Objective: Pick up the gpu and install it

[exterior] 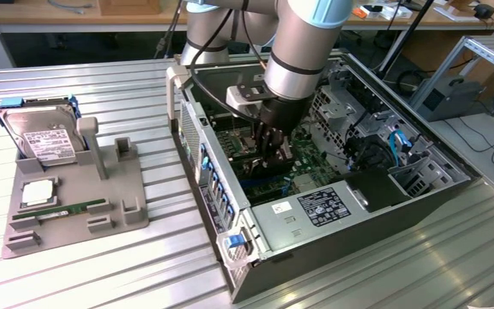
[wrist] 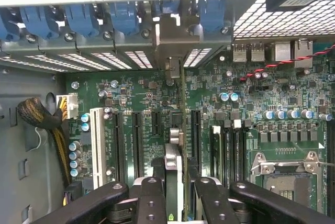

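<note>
My gripper [exterior: 271, 159] reaches down into the open computer case [exterior: 229, 212], over the green motherboard [exterior: 303, 161]. In the wrist view the gpu [wrist: 173, 164] shows edge-on as a thin dark card, clamped between my two black fingers [wrist: 151, 199]. My gripper [wrist: 174, 195] is shut on it. The card's silver bracket end [wrist: 172, 38] points toward the rear slot openings with blue clips [wrist: 125, 17]. The card hangs above the board, in line with the black expansion slots [wrist: 137, 143]; whether it touches a slot I cannot tell.
A grey fixture [exterior: 114, 219] on the slatted table at the exterior view's left holds a silver hard drive [exterior: 45, 138] and a green memory stick [exterior: 62, 211]. Inside the case are a white slot [wrist: 97, 145], a processor socket [wrist: 285, 179], drive cages [exterior: 350, 103] and a labelled power supply [exterior: 320, 206].
</note>
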You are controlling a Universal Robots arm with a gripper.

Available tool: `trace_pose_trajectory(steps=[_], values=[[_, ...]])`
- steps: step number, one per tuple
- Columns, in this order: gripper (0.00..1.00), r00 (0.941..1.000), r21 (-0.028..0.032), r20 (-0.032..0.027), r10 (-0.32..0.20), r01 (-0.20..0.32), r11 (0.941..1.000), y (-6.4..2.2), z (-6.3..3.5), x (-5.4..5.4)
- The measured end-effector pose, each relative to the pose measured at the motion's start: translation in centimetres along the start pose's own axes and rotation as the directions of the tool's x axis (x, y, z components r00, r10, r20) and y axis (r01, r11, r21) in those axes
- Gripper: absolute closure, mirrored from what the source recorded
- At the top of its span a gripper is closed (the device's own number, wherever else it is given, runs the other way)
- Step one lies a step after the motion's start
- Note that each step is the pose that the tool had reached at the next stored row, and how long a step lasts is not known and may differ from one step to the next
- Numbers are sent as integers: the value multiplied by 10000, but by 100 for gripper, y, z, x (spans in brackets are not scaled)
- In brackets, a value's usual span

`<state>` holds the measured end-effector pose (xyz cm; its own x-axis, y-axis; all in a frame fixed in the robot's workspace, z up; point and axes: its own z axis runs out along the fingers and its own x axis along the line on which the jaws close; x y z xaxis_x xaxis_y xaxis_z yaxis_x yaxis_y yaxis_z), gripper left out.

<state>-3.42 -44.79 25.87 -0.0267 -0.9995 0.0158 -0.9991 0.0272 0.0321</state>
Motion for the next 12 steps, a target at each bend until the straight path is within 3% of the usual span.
trace_pose_trajectory(steps=[12], values=[[73, 10000, -4, -11, 1, -1, 10000, 0, 24, 1]])
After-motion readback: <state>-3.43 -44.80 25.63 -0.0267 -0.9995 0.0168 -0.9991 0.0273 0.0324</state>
